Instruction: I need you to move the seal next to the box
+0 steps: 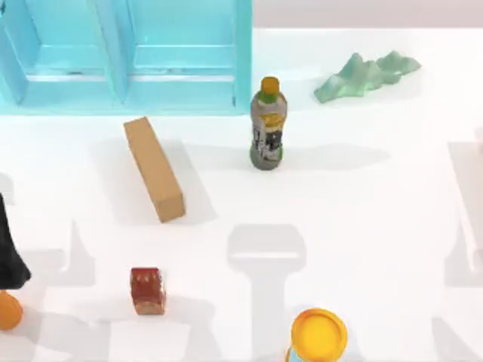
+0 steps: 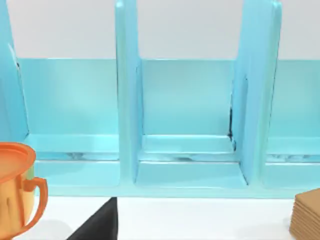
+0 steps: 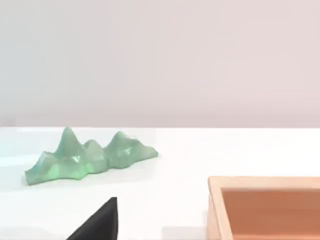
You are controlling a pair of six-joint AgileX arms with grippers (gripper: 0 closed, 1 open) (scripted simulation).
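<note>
Small red-brown mottled seal block [image 1: 148, 290] is sitting lower left, ungrasped, finger state indeterminable; approaching carelessly risks nudging the tan cardboard box [image 1: 154, 168].

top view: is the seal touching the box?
No: the seal sits apart from the box, with bare table between them.

The seal [image 1: 148, 289] is red-brown with dark spots. The box [image 1: 154, 169] is plain light brown. My table [image 1: 362, 226] is white. The bottle [image 1: 267, 124] has a yellow cap and a grey label. The shelf [image 1: 128, 53] is light blue.
</note>
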